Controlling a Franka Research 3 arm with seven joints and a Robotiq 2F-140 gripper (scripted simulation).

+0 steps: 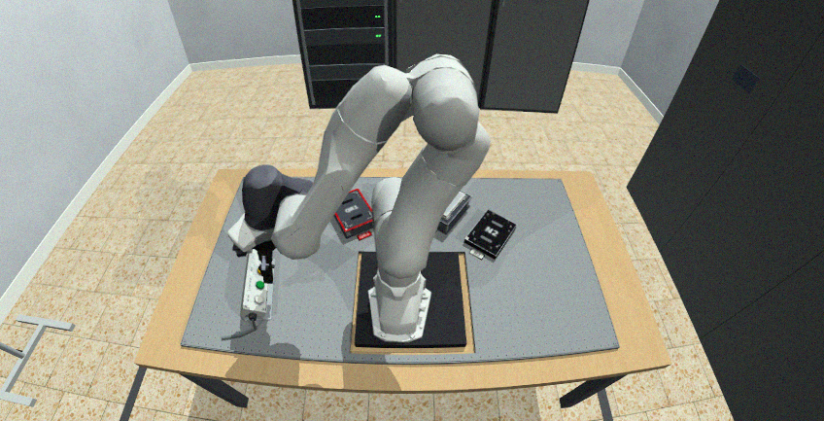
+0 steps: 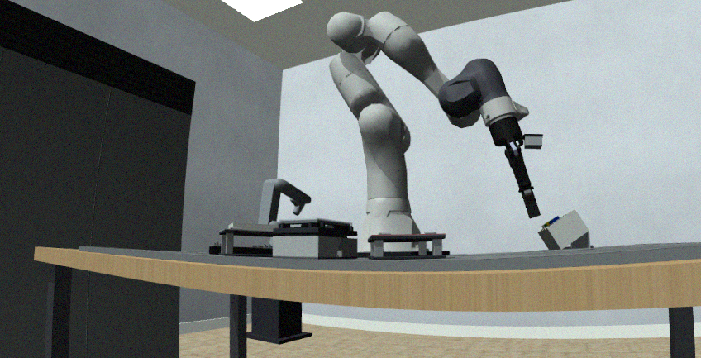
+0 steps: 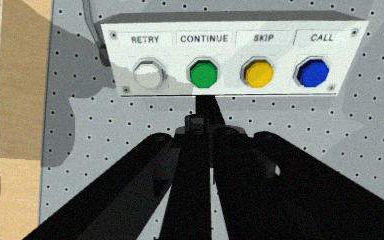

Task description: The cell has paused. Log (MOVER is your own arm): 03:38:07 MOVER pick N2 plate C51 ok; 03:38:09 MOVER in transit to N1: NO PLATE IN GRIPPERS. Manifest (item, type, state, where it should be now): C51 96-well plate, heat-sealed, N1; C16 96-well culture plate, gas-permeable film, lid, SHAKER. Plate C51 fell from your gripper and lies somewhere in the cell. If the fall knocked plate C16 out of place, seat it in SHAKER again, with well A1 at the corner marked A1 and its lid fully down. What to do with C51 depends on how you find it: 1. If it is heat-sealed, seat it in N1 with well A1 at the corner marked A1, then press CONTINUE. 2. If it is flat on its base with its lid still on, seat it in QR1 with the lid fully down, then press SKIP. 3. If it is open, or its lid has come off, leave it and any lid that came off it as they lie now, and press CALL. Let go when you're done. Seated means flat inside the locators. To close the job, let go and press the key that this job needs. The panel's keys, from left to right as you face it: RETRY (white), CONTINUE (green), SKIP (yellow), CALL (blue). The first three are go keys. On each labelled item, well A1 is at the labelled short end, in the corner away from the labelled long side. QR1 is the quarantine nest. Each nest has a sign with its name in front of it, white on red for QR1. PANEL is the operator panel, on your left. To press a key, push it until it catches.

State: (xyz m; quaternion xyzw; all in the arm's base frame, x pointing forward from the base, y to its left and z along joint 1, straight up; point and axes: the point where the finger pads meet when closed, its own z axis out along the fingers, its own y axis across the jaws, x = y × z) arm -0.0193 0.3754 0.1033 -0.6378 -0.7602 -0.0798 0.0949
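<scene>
Gripper clenched, nothing held; tips near operator panel, w/o contact; panel on robot's L side, keys facing up at a tilt; plate C51 loc. can't tell.

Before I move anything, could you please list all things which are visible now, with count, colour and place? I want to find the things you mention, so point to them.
Slanted operator panel (image 1: pixel 251 295) (image 2: pixel 566 229) (image 3: pixel 235 56): one, white, on the grey board at the robot's left
Round keys: four, white, green, yellow, blue, in a row on the panel
Flat square nest signed N2 (image 1: pixel 488 236): one, black, right of the arm
Flat square nest QR1 (image 1: pixel 361 222): one, dark with red border, beyond the base
Perforated board (image 1: pixel 532 300): one, grey, on the table
Table (image 1: pixel 630 312) (image 2: pixel 442 288): one, wood-coloured, under everything
Tall cabinet (image 1: pixel 694 196): one, dark, right
Arm (image 1: pixel 404 214) (image 2: pixel 386 157): one, light grey, mid-table
Two-finger gripper (image 1: pixel 265 266) (image 2: pixel 534 216) (image 3: pixel 204 110): one, black, shut, near the panel
</scene>
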